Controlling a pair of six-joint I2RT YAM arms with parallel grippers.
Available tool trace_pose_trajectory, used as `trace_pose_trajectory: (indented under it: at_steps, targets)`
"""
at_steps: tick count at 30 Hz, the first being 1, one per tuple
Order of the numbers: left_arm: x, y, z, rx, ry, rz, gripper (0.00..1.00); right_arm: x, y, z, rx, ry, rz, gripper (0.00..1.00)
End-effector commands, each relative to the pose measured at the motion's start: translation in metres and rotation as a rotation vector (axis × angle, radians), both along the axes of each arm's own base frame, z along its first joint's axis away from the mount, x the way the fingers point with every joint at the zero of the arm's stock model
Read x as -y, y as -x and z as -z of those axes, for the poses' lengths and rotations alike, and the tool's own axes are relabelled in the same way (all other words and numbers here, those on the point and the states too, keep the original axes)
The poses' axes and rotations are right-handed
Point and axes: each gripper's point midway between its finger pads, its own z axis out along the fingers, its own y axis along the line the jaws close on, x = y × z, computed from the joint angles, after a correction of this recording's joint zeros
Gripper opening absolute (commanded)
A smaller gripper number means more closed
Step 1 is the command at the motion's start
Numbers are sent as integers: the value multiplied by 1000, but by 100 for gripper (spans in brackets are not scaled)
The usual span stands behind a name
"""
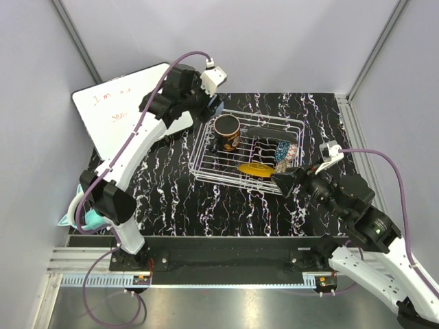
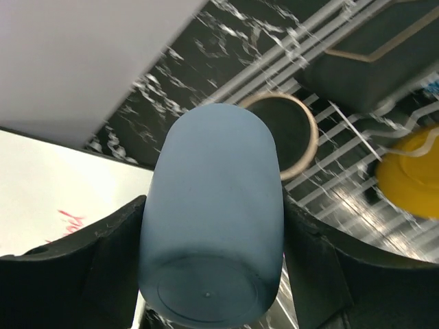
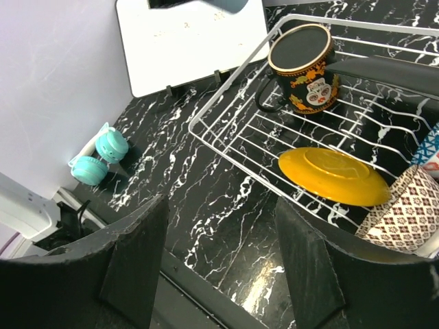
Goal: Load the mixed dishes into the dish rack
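Pale blue cup (image 2: 212, 157) base fills the L wrist view: L gripper (image 2: 214, 209) clamps its sides, mouth pointing away, prob. so it can go mouth-first into the dish rack (image 3: 226, 83) just beyond the fingers, next to the black-orange mug (image 3: 305, 65). Cup is plain, matte, rounded. R gripper (image 3: 221, 205) is empty, jaws apart, w/ the yellow plate (image 3: 334, 175) ahead of it in the rack.

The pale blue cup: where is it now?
Left wrist view: the left fingers hold the pale blue cup, raised near the mug in the dish rack's far-left corner.
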Motion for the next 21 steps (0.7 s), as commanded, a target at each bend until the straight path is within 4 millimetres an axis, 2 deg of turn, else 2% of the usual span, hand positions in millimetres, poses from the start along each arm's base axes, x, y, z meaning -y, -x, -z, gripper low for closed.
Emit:
trace_pose_trajectory:
  at_steps: [1, 3, 4, 7, 10, 13, 21]
  targets:
    - [1, 62, 2, -167, 29, 119, 0, 7, -5, 5, 6, -4, 47, 72]
    - [1, 75, 12, -223, 23, 155, 0, 6, -6, 10, -7, 10, 46, 72]
    - [4, 92, 23, -285, 12, 216, 0, 6, -7, 12, -11, 14, 50, 72]
    - [2, 111, 47, -393, -32, 274, 0, 6, -7, 16, -21, 25, 50, 72]
    - [-4, 117, 81, -500, -120, 282, 0, 6, -9, 20, -33, 29, 58, 72]
    - [-7, 117, 104, -564, -173, 288, 0, 6, -10, 19, -32, 27, 63, 72]
    - [1, 96, 132, -538, -215, 294, 0, 9, -8, 17, -29, 10, 75, 72]
